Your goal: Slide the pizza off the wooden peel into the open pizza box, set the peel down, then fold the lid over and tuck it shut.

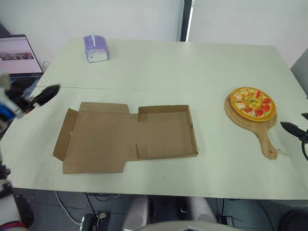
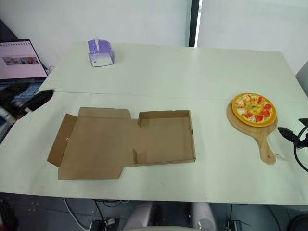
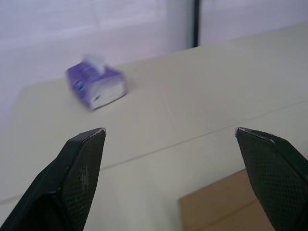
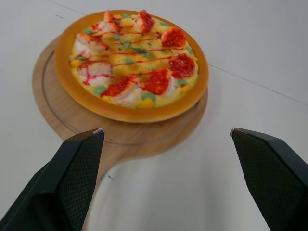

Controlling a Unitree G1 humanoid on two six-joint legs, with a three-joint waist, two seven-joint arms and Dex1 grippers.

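At the far left, a lit screen [image 1: 17, 55] stands off the edge of the white table [image 1: 192, 67]. Just inside that edge the left gripper [image 3: 169, 130] hovers with its fingers spread wide and nothing between them, near the far left corner of the pizza box [image 1: 159, 139]. A purple tissue box [image 1: 96, 48] sits at the far left of the tabletop, well apart from everything else. The cardboard pizza box lies open and empty in the middle, its lid [image 1: 96, 139] flat on the table to the left and its shallow tray [image 1: 166, 132] to the right. Further right, well apart from the box, the pizza [image 1: 252, 102] rests on the round head of the wooden peel [image 1: 265, 137], whose handle points toward the near edge. The right gripper [image 4: 167, 130] hangs just beside that handle, fingers spread wide and empty, not touching it.
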